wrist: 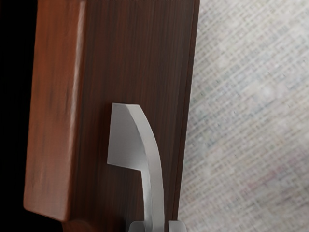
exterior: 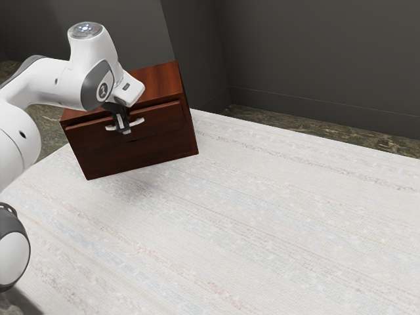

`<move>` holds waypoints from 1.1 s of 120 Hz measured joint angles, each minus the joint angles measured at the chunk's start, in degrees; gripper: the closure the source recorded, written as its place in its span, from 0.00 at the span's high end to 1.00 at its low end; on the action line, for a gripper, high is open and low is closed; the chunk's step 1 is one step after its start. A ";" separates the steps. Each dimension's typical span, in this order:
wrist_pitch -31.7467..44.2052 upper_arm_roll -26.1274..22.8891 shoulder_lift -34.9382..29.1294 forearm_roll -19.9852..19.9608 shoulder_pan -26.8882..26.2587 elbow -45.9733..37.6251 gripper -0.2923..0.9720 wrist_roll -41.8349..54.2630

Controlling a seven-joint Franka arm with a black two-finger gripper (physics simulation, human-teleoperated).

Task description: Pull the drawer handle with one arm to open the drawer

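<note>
At the far corner of a table (exterior: 262, 216) covered in a pale, finely woven, streaked surface, a boxy cabinet (exterior: 141, 151) of glossy reddish-brown wood sat close to dark grey walls (exterior: 315, 52). Its drawer (exterior: 161, 117) filled the upper front, with a dark seam along its top edge; how far out it stood could not be told. A smooth, pale grey handle (exterior: 136, 122), a flat curved bar, was mounted on the drawer front. The white arm (exterior: 59, 82) reached in from the exterior view's left, nothing standing in its way. Its black gripper (exterior: 121, 125) was closed narrowly on the handle. The wrist view showed the handle (wrist: 140, 145) curving over the wood grain (wrist: 130, 58).
</note>
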 joint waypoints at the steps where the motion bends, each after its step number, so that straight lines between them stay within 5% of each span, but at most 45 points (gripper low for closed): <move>1: 0.00 0.00 0.01 0.00 0.00 0.00 0.17 -0.02; 132: -1.21 -1.68 -8.73 0.08 -0.80 -11.21 0.15 -1.91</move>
